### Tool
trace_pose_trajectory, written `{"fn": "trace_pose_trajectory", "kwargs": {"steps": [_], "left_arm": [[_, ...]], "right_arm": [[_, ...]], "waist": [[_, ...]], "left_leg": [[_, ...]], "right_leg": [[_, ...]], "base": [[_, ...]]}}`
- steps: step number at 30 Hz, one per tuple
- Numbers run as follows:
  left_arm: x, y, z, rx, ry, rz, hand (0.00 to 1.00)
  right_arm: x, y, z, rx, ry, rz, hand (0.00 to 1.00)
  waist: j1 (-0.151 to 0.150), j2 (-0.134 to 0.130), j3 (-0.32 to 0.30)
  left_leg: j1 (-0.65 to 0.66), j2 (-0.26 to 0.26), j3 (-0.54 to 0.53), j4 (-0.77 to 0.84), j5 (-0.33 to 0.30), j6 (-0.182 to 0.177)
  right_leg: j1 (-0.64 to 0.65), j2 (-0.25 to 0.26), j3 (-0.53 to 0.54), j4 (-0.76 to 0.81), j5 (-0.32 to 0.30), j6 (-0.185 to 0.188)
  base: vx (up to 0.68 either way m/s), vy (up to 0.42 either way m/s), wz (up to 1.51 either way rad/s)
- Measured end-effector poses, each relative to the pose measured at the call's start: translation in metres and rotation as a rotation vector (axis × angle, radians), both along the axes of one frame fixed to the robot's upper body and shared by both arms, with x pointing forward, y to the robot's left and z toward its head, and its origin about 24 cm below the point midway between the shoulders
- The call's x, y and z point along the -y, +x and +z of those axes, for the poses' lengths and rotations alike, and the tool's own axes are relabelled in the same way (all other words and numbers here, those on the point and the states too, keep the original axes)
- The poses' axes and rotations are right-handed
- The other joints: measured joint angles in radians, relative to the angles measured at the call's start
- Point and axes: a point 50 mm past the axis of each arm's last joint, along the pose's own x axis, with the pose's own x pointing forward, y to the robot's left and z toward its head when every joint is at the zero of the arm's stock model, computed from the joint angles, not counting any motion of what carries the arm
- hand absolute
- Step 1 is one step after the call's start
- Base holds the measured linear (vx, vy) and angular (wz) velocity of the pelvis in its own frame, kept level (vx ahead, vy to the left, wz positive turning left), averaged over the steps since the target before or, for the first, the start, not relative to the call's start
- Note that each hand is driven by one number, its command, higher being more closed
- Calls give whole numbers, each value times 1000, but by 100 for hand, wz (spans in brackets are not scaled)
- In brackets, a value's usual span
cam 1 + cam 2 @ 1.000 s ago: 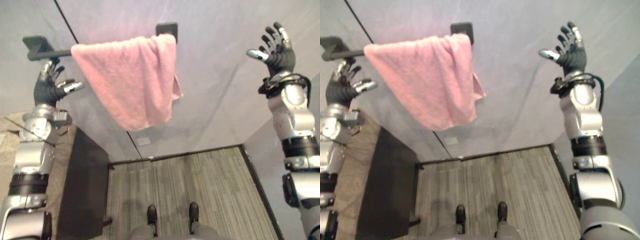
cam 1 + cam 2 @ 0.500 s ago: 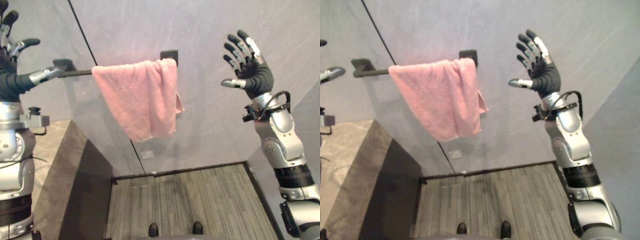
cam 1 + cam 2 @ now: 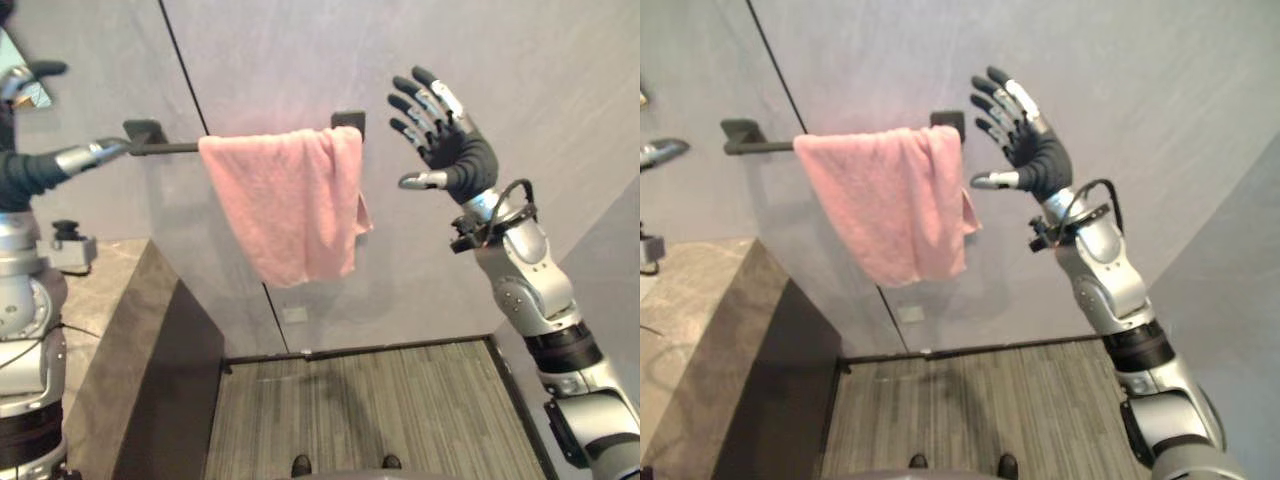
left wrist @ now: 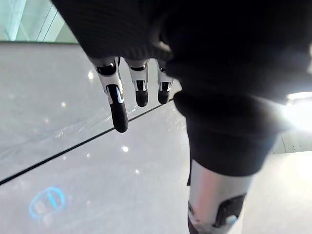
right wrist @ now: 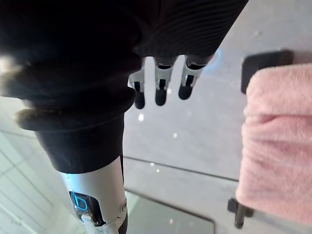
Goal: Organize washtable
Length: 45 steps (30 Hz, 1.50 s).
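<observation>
Lining up a grab
I am holding the right hand [image 3: 462,160] spread and empty beside the pink towel [image 3: 290,205] draping the rail [image 3: 165,148], left hand [image 3: 25,172] hovering relaxed; next, I judge, gripping its edge.

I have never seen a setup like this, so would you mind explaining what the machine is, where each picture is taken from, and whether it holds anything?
This is a humanoid robot with two silver arms ending in fingered hands. The two wide pictures come from a stereo camera on its head, so they show one scene from nearly the same spot. The two close pictures come from cameras on the wrists, each looking along its own hand. On the grey wall a pink towel hangs over a dark towel bar, bunched toward the bar's right end. The right hand is up beside the towel, fingers spread, not touching it. The left hand is near the bar's other end, fingers straight. Neither holds anything. Lower left is a stone-topped counter.
</observation>
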Motion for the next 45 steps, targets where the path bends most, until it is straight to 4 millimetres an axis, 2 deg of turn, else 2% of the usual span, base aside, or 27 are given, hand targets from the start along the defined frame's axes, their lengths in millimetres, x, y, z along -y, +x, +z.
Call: {"fn": "trace_pose_trajectory", "kwargs": {"steps": [2,4,10,14,16,18,22,25,34,37,41,45], "left_arm": [[6,8,-11,-77,-16,-79,0],[14,20,-33,-224,-49,-203,0],[34,44,-88,-540,-73,-349,0],[40,59,-112,-662,-80,-378,0],[42,66,-116,-688,-83,-379,0],[44,71,-114,-697,-87,-394,0],[48,87,-106,-691,-79,-398,0],[55,95,-98,-675,-61,-415,0],[63,114,-68,-595,-67,-414,0],[65,115,-64,-575,-79,-411,0],[66,116,-59,-543,-98,-407,0],[63,116,-53,-508,-136,-391,0]], "right_arm": [[-11,0,-4,-13,-24,53,0],[-23,1,-12,-55,-50,110,0],[-50,11,-32,-159,-150,190,0],[-60,19,-42,-210,-211,197,0],[-65,22,-44,-225,-228,197,0],[-66,24,-43,-228,-221,189,0],[-74,29,-27,-187,-224,189,0],[-79,31,-20,-174,-211,183,0],[-86,33,-17,-176,-186,169,0],[-86,34,-15,-175,-179,157,0],[-89,34,-3,-136,-178,162,0],[-88,34,-2,-132,-180,158,0]], "waist": [[0,2,-2],[-2,1,-4],[-4,-1,-6],[-1,-7,-5],[-1,-12,-1],[0,-24,7],[-3,-40,48],[-2,-40,72],[-3,-39,128],[-2,-40,139],[0,-39,154],[-3,-39,156]], "left_leg": [[0,0,0,0,0,0],[-1,0,0,0,0,0],[-27,1,2,0,1,0],[-62,9,0,0,3,-3],[-72,11,1,1,4,-3],[-81,15,3,3,7,1],[-104,17,22,6,8,2],[-122,17,28,7,8,2],[-160,17,26,7,12,0],[-162,18,25,7,12,0],[-172,17,24,7,12,0],[-175,17,25,7,12,0]], "right_leg": [[0,-1,0,0,0,0],[-1,-2,0,0,0,0],[-30,-2,3,0,0,0],[-66,0,4,0,12,5],[-78,3,7,0,20,-5],[-89,8,14,0,22,-8],[-121,12,32,0,33,-8],[-142,14,36,1,38,-12],[-179,19,40,4,41,-14],[-180,20,40,4,41,-14],[-191,20,42,4,42,-15],[-195,20,43,4,42,-15]], "base": [[0,0,0],[0,0,0],[6,1,-4],[42,-12,-1],[47,-3,-4],[55,-4,-10],[26,0,-14],[23,8,-7],[3,1,0],[0,0,0],[0,0,0],[0,0,0]]}}
